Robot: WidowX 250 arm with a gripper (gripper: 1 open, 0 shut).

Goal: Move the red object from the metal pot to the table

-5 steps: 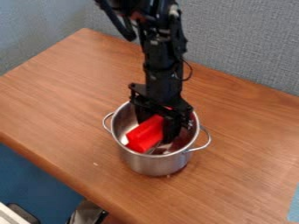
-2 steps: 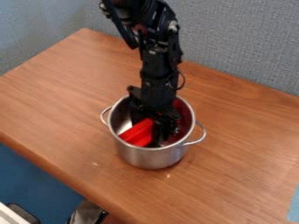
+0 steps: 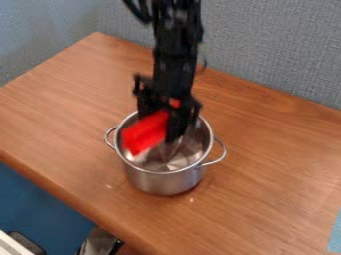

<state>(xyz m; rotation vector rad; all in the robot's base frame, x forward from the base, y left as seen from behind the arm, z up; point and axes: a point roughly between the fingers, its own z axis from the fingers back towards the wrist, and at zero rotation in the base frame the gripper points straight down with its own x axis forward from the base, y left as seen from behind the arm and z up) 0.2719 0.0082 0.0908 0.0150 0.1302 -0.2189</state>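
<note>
A single camera view is given, looking down at an angle onto a reddish-brown wooden worktop (image 3: 60,95) with visible grain and a rounded front edge. Behind it a grey-blue wall is seen. Near the middle of the worktop, slightly toward the front edge, a small shiny metal pot (image 3: 170,169) is placed upright, round with straight sides; a small loop handle is visible at its right rim.

A black robot arm (image 3: 173,40) comes down from the top of the picture, and its claw (image 3: 163,127) is pointed downward over the pot's opening. The claw is closed around the red object (image 3: 146,132), a bright red bar-shaped block, with one dark finger seen on either side of it. The block is held tilted, its upper part raised above the pot's rim and its lower end apparently still within the pot's mouth, toward the left side. Whether that lower end touches the pot's inner wall cannot be told, since the picture is slightly blurred there.

At the bottom edge, below the worktop, a dark, indistinct item is partly visible.
</note>
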